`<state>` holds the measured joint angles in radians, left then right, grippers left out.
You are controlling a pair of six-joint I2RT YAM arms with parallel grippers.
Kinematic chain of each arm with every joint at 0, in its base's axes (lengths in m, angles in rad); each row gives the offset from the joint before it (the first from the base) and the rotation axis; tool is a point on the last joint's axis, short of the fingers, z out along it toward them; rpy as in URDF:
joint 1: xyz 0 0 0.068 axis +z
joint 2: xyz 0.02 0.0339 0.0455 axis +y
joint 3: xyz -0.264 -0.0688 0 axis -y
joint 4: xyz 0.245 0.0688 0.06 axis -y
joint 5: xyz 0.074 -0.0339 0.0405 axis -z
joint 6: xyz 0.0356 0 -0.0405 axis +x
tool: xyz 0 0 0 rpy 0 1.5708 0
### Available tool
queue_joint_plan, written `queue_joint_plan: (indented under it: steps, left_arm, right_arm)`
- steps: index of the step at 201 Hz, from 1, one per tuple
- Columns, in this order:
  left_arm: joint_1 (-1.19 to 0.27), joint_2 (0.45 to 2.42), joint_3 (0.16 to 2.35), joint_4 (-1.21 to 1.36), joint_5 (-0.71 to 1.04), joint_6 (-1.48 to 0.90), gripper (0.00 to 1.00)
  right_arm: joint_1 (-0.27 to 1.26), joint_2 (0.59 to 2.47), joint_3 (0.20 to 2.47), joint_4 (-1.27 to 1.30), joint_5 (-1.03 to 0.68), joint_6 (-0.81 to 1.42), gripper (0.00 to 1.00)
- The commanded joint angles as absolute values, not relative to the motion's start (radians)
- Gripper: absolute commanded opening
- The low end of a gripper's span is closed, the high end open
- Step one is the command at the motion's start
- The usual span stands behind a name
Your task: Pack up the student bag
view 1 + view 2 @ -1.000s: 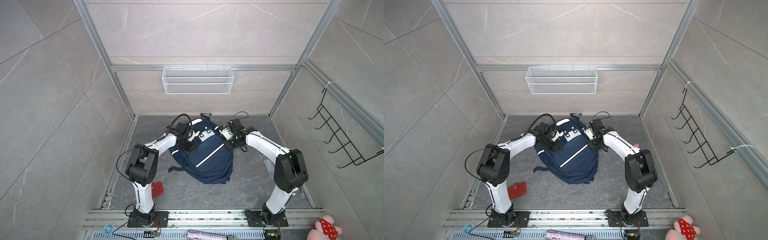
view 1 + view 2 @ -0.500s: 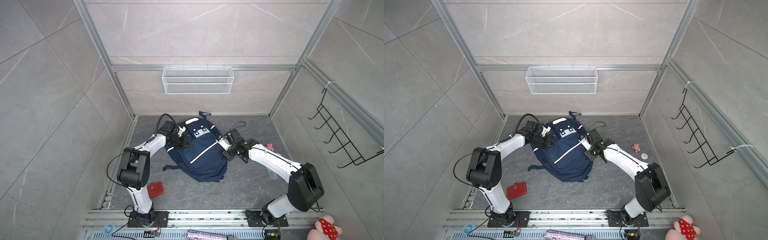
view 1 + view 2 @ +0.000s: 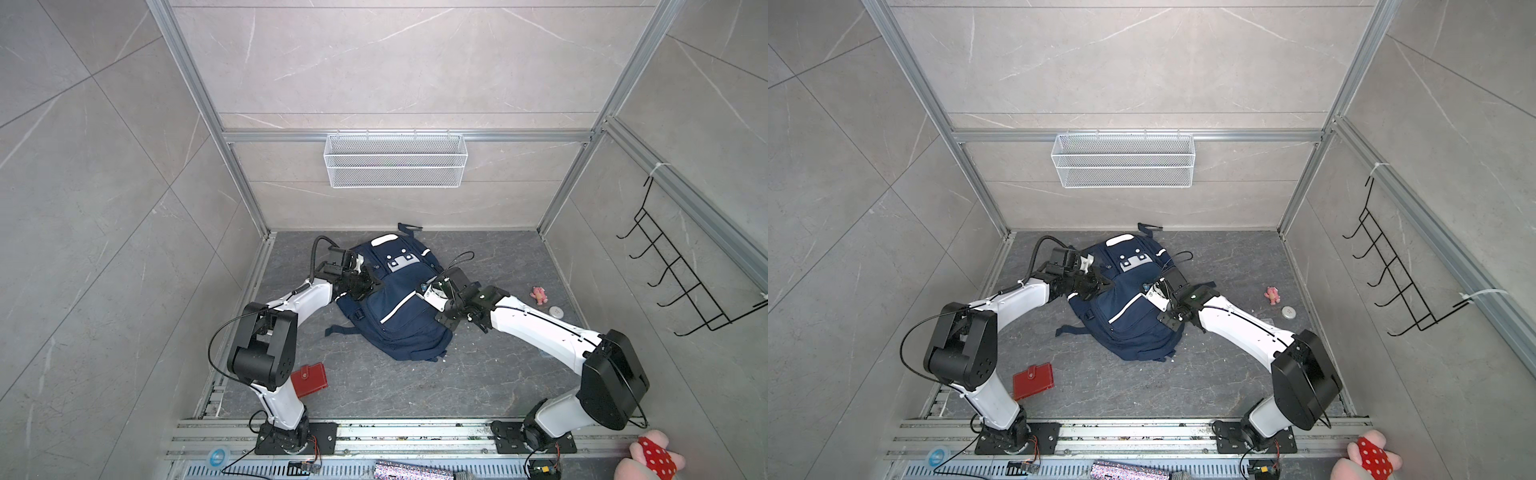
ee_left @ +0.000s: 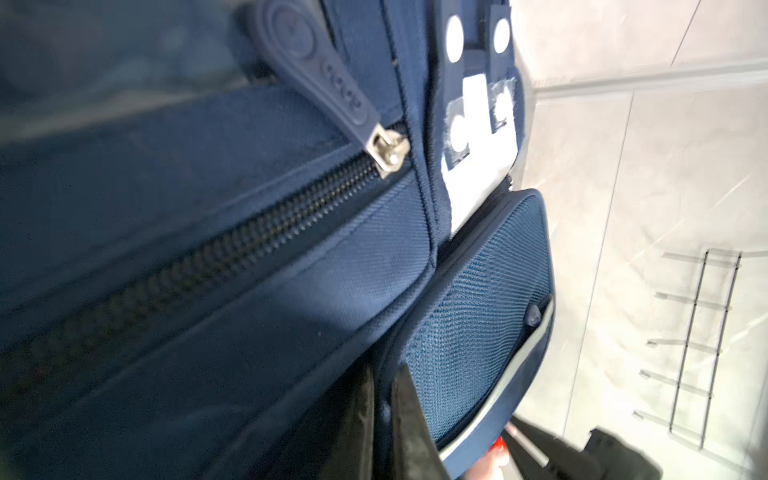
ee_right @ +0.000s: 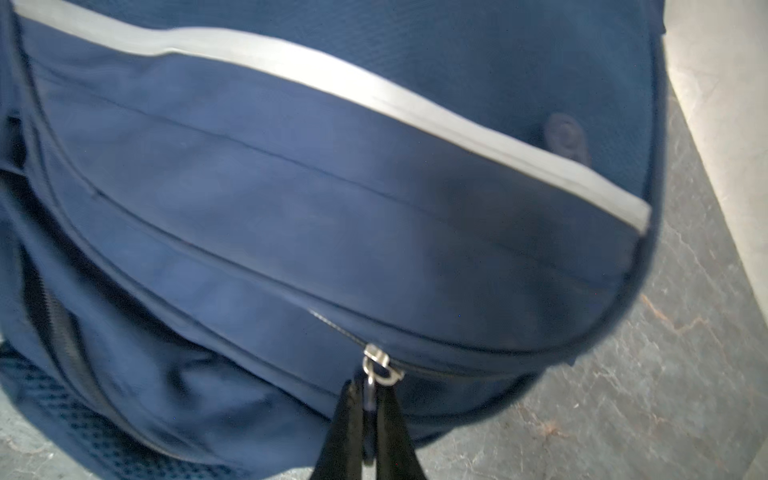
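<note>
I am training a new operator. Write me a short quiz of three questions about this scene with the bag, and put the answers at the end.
1. True or false: the right claw is shut on a zip pull of the student bag.
2. Where is the red wallet? A: on the student bag. B: on the floor beside the left arm. C: in the right claw.
3. What does the left claw pinch?
Key: 1 true. 2 B. 3 Blue fabric of the student bag, at the edge of its front pocket.
</note>
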<state>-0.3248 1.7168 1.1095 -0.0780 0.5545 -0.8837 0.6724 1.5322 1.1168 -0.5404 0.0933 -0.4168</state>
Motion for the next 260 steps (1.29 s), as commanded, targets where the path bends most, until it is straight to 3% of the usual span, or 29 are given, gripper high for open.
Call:
queue_joint_plan:
  steps: [1, 117, 202, 260]
  left_arm:
    - [-0.341, 1.638, 1.11, 0.233, 0.466, -1.097, 0.0]
    - [-0.392, 1.667, 1.057, 0.431, 0.322, -1.34, 0.0]
    - [-0.523, 1.675, 1.026, 0.49, 0.206, -1.428, 0.0]
    - [-0.579, 1.709, 1.057, 0.525, 0.158, -1.451, 0.0]
  right_arm:
    - [0.719, 1.576, 1.138, -0.555, 0.013, -0.453, 0.0]
    - [0.861, 1.613, 1.055, -0.477, -0.059, -0.463, 0.0]
    - [0.779, 1.65, 1.114, -0.292, -0.131, -0.01, 0.0]
    - [0.756, 1.648, 1.127, -0.237, -0.168, 0.139, 0.0]
